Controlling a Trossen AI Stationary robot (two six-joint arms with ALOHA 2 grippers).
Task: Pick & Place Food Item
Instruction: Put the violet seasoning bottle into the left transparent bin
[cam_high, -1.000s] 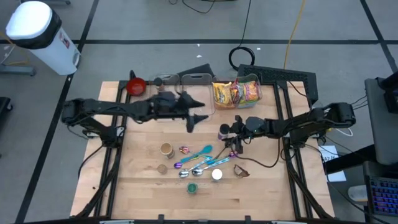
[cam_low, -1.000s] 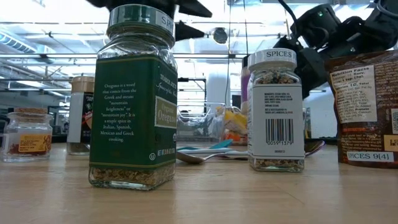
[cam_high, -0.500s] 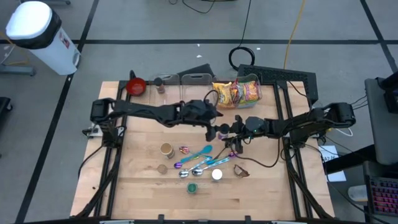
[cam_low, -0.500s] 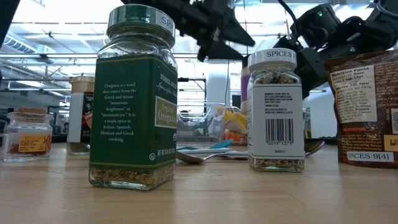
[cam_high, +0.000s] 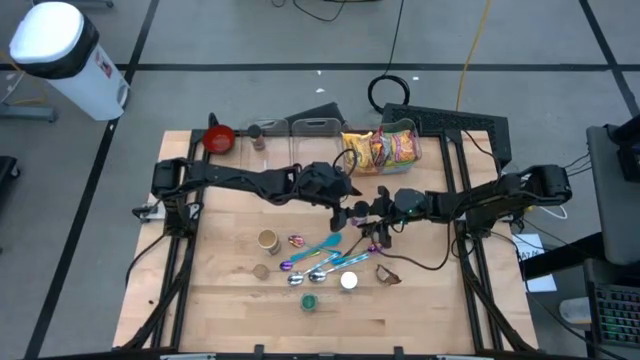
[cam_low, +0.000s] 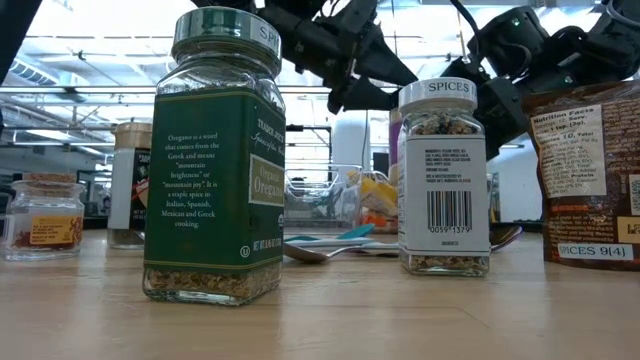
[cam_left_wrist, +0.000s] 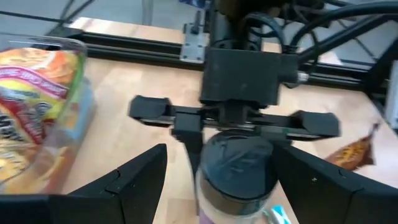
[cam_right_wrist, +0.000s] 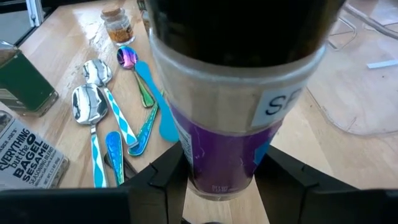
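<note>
One spice jar (cam_right_wrist: 217, 118), clamped in right tool (cam_right_wrist: 217, 186)

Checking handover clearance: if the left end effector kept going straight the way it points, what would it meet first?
Most likely the purple-labelled spice jar held by the right end effector; the open left end effector faces it closely.

Wooden table (cam_high: 220, 290) with spice jars (cam_high: 267, 239), spoons (cam_high: 318, 262), red bowl (cam_high: 219, 138), snack bags (cam_high: 380, 150).
</note>
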